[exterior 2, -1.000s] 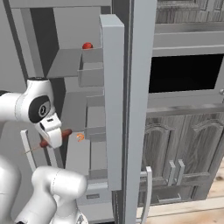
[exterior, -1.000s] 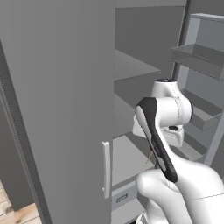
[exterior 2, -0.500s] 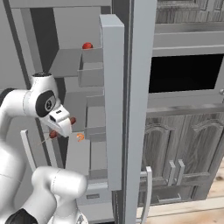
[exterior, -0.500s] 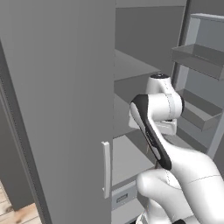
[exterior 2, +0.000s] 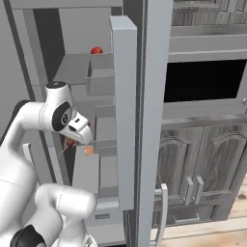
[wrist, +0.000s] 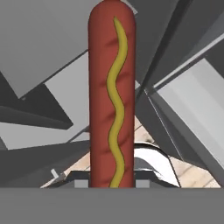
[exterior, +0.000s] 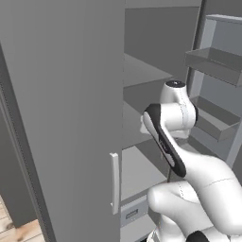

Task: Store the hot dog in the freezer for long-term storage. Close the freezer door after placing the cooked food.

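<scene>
Two doors frame the left base view: a plain grey door point(exterior: 61, 118) fills the left half, and the freezer door point(exterior: 215, 85) stands open at the right edge with bins on its inner face, the freezer point(exterior: 142, 71) shelves between them behind the arm. From the right base view, the hot dog point(exterior 2: 71, 142) shows as a red speck under the wrist, left of centre, beside an orange bit point(exterior 2: 88, 151); a red ball point(exterior 2: 96, 50) sits on the top shelf, the oven point(exterior 2: 202, 82) at right. Hand view: jaws clamped tight on the hot dog's base, sausage upright centre-frame. Placing and closing remain.
</scene>
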